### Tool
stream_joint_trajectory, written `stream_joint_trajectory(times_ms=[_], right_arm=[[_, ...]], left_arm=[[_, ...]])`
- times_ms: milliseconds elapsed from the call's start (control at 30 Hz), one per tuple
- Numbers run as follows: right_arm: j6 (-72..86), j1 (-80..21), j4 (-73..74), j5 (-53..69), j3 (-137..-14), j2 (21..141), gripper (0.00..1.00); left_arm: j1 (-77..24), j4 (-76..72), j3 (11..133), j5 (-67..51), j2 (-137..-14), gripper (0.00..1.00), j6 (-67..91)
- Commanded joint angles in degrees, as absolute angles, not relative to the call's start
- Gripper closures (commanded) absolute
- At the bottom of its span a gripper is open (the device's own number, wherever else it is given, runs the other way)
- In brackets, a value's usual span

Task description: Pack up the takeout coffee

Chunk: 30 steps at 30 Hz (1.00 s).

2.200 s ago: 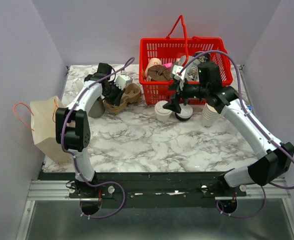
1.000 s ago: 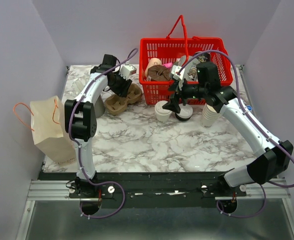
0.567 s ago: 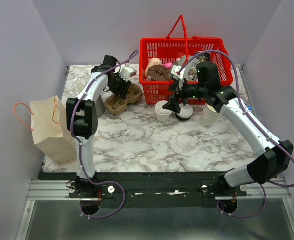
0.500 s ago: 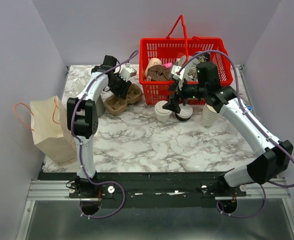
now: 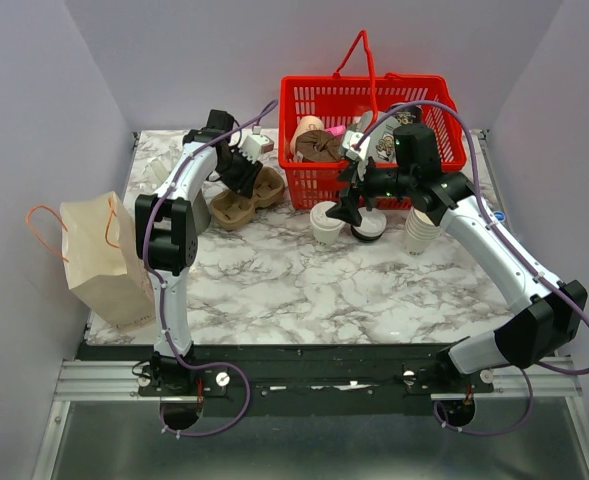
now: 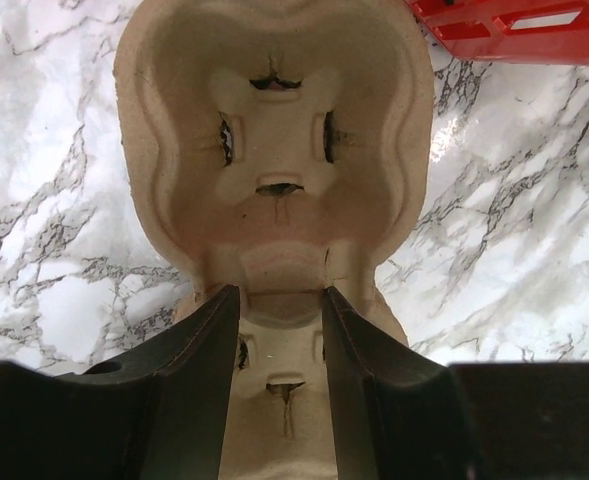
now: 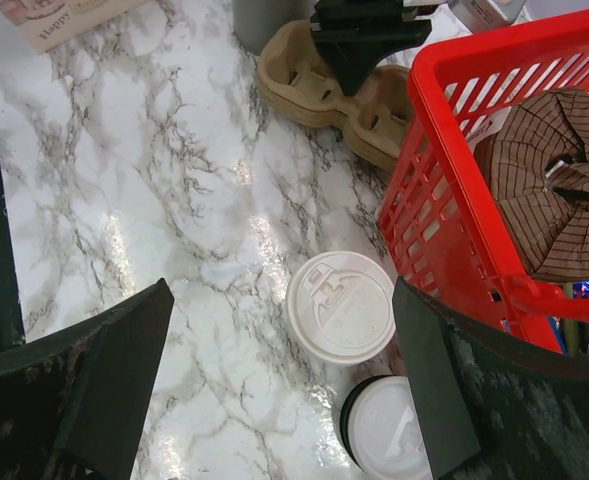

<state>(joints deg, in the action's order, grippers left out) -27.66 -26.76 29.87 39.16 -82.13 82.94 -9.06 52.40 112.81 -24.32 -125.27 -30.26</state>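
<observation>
Moulded pulp carrier [image 6: 274, 180] lies on the desk [image 6: 54, 200]; the narrowed left end effector [image 6: 279, 300] straddles its waist, probably to grip it, though I cannot tell if it pinches; the right end effector [image 7: 281, 295] gapes wide above the takeout coffee [image 7: 341, 305], upright beside the red basket [image 7: 444, 150].

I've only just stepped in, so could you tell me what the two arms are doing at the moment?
The left gripper sits over the brown cup carrier, jaws either side of its middle ridge; whether it grips is unclear. The right gripper hangs wide open above the lidded takeout coffee, which stands beside the red basket. The paper bag stands at the left edge of the table, coffee not yet packed.
</observation>
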Motion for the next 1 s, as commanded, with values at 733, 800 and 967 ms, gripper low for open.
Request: stream_joint_trajectory(times_ms=[733, 800, 967], right_arm=[[-28.6, -26.6, 30.2, 38.1, -83.2, 84.7, 0.00], [-28.6, -26.6, 30.3, 38.0, -83.2, 84.8, 0.00], [-28.6, -26.6, 30.1, 37.9, -83.4, 84.9, 0.00]], left_arm=[[-8.7, 52.6, 112.6, -25.2, -126.4, 0.65, -31.1], [-8.6, 52.4, 112.2, -25.4, -126.1, 0.68, -31.1], [-8.6, 51.2, 111.5, -26.6, -124.0, 0.77, -31.1]])
